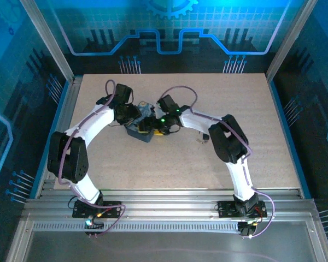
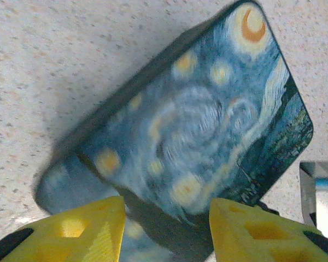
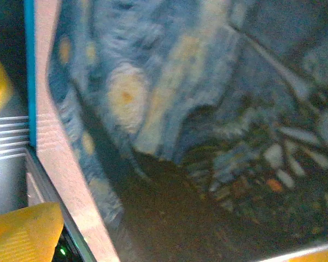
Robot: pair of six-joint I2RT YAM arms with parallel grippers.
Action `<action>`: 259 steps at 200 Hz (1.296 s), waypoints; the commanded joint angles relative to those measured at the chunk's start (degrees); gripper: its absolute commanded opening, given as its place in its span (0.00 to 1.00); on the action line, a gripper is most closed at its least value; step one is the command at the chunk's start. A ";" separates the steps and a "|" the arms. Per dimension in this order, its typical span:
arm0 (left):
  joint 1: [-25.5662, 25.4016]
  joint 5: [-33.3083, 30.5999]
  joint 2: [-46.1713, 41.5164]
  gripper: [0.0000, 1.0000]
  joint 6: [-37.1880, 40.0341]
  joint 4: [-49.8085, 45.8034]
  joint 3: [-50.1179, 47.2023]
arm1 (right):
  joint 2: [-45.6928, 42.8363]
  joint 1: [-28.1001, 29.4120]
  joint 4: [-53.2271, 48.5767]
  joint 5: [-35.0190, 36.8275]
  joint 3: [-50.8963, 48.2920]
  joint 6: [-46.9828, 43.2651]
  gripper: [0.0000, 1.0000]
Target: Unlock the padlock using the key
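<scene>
The padlock is in view to the right of the tin; the key is not clearly seen. A dark blue swirl-patterned tin (image 1: 141,132) lies mid-table with both grippers over it. In the left wrist view the tin (image 2: 197,125) runs from lower left to upper right. Its near end sits between the yellow fingers (image 2: 71,232) of my left gripper (image 2: 167,232), which is part open above it. My right gripper (image 3: 169,248) hangs very close over the tin's lid (image 3: 208,109). Its jaws are wide open, with one yellow finger (image 3: 22,232) at the lower left and a sliver of the other at the lower right.
The speckled tabletop (image 1: 169,164) has bare room in front of and to both sides of the tin. The small dark padlock (image 1: 200,141) lies by the right arm's elbow. Aluminium frame posts and blue panels wall in the table.
</scene>
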 commanded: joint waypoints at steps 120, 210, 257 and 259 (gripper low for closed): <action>8.82 -10.06 -6.39 0.99 9.15 -1.51 -2.65 | -23.77 -10.64 -9.78 7.71 -16.07 -19.61 1.00; 9.58 -21.96 -12.81 0.99 43.33 59.83 -40.64 | -43.38 -27.33 16.54 39.64 -44.21 -36.02 1.00; 13.25 -6.68 -10.34 0.99 42.16 75.19 -46.99 | -42.27 -35.87 36.11 36.36 -56.85 -36.61 1.00; 13.57 -6.19 -10.33 0.99 41.91 76.39 -47.57 | -42.15 -36.03 36.60 36.10 -57.14 -36.56 1.00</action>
